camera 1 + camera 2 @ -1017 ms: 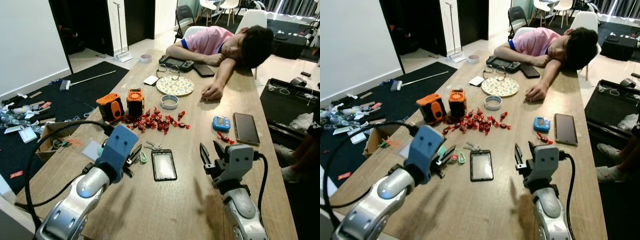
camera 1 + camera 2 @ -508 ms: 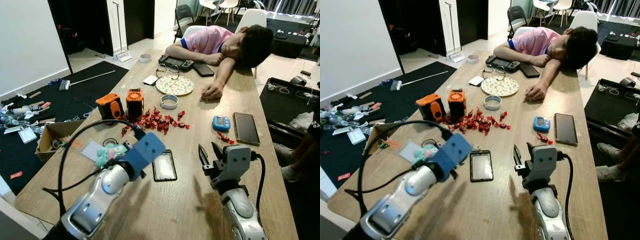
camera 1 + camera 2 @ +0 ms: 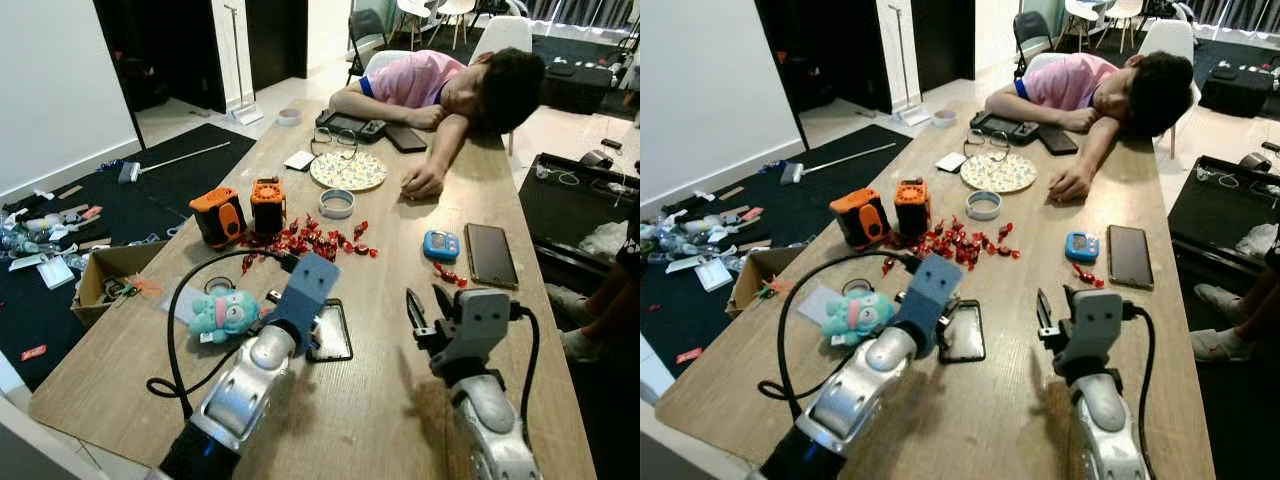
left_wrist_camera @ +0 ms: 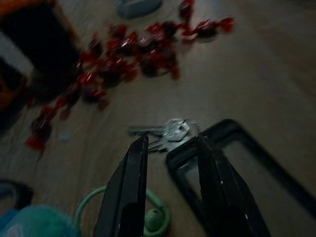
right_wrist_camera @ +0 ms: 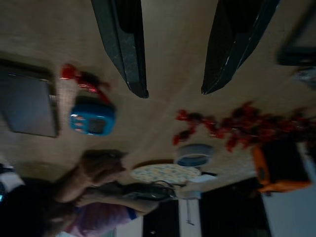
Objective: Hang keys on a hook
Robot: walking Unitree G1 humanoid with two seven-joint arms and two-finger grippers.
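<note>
The table (image 3: 520,330) is pale wood with a matt, faintly grained top. The keys (image 4: 170,132) are bright silvery metal. The phone (image 3: 330,330) beside them has a glossy black glass face, as does the second phone (image 3: 490,255). The candies (image 3: 315,240) wear shiny red wrappers. The plush toy (image 3: 225,312) is soft teal cloth. Both orange boxes (image 3: 218,215) look like hard matt plastic.

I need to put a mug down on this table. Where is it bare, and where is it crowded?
Bare wood lies at the near edge between the left gripper and right gripper, and between the black-framed screen and the blue timer. Crowded: the red candies by the orange boxes, and the far end around the patterned plate and the resting person.
</note>
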